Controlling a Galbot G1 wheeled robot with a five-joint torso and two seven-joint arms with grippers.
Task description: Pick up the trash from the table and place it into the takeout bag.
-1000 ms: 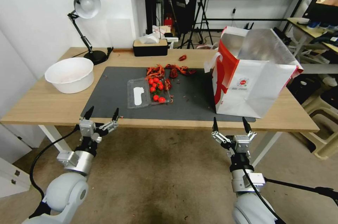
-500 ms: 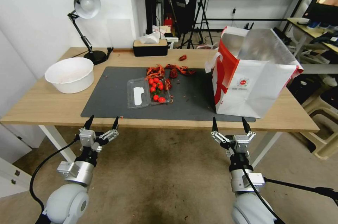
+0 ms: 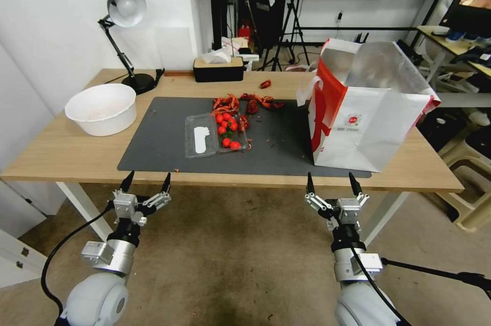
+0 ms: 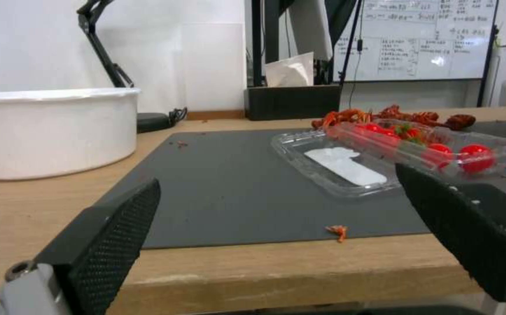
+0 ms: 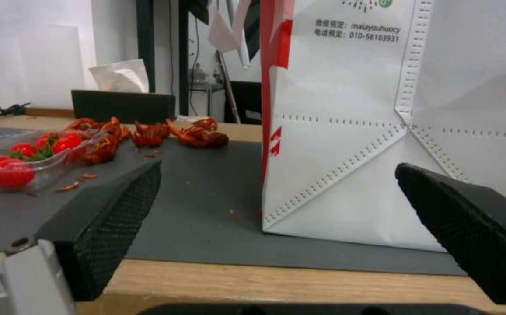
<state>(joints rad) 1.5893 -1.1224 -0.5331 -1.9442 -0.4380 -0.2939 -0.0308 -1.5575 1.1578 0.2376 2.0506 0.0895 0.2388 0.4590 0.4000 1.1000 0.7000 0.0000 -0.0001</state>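
Note:
The trash is a heap of red crayfish shells (image 3: 245, 103) (image 5: 148, 131) and an open clear plastic box (image 3: 215, 134) (image 4: 346, 162) holding small red tomatoes, both on the dark grey mat (image 3: 158, 136) of the table (image 3: 61, 154). The takeout bag (image 3: 368, 121) (image 5: 346, 131) stands open on the mat's right end. My left gripper (image 3: 147, 178) (image 4: 276, 183) hangs open just in front of the table's front edge, facing the box. My right gripper (image 3: 330, 180) (image 5: 276, 170) is open too, low before the bag's front corner. Neither holds anything.
A white bowl (image 3: 101, 108) sits at the table's left, a desk lamp (image 3: 123, 8) behind it, a black tissue box (image 3: 219, 67) at the back edge. One red shell (image 3: 265, 84) lies on bare wood at the back. Stools stand right of the table.
Both grippers have sunk a little and drawn back from the table's front edge, the left one more. Things on the table have not moved.

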